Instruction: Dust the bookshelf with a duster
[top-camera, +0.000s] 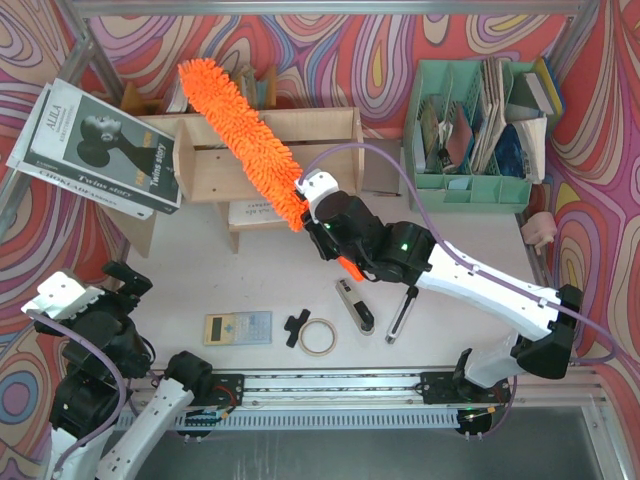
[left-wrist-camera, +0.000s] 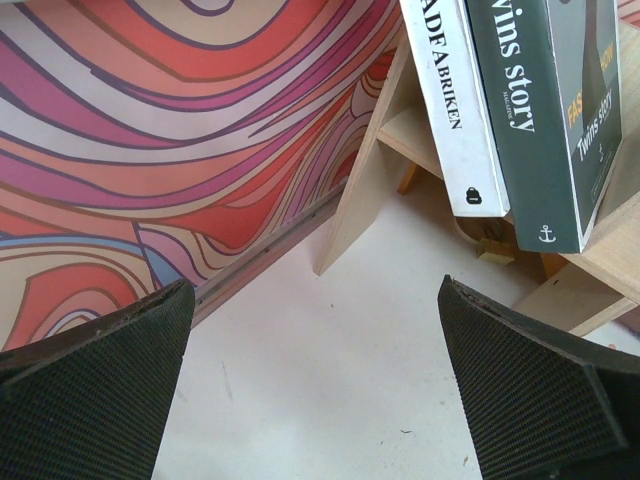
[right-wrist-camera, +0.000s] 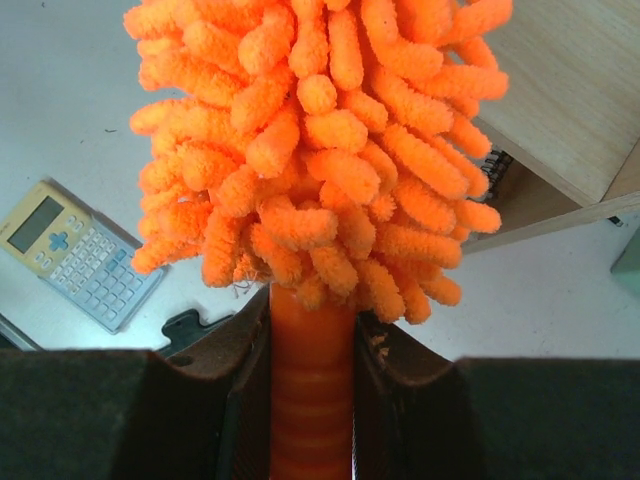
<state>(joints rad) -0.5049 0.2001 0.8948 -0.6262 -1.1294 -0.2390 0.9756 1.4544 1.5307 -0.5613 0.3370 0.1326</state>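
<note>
The bookshelf (top-camera: 250, 150) is a light plywood unit at the back of the table, also seen in the left wrist view (left-wrist-camera: 400, 130) and the right wrist view (right-wrist-camera: 570, 100). The fluffy orange duster (top-camera: 240, 130) lies slantwise over the shelf's top, its tip reaching past the back edge. My right gripper (top-camera: 312, 222) is shut on the duster's smooth orange handle (right-wrist-camera: 312, 380), just below the fluffy head (right-wrist-camera: 320, 150). My left gripper (top-camera: 130, 280) is raised high at the left front of the shelf, open and empty (left-wrist-camera: 315, 380), above bare table.
Large books (top-camera: 100, 150) lean on the shelf's left end. A mint green file organizer (top-camera: 470, 130) stands at the back right. A calculator (top-camera: 237, 327), a tape roll (top-camera: 318, 337), a black stapler-like tool (top-camera: 355, 305) and a pen (top-camera: 402, 312) lie near the front edge.
</note>
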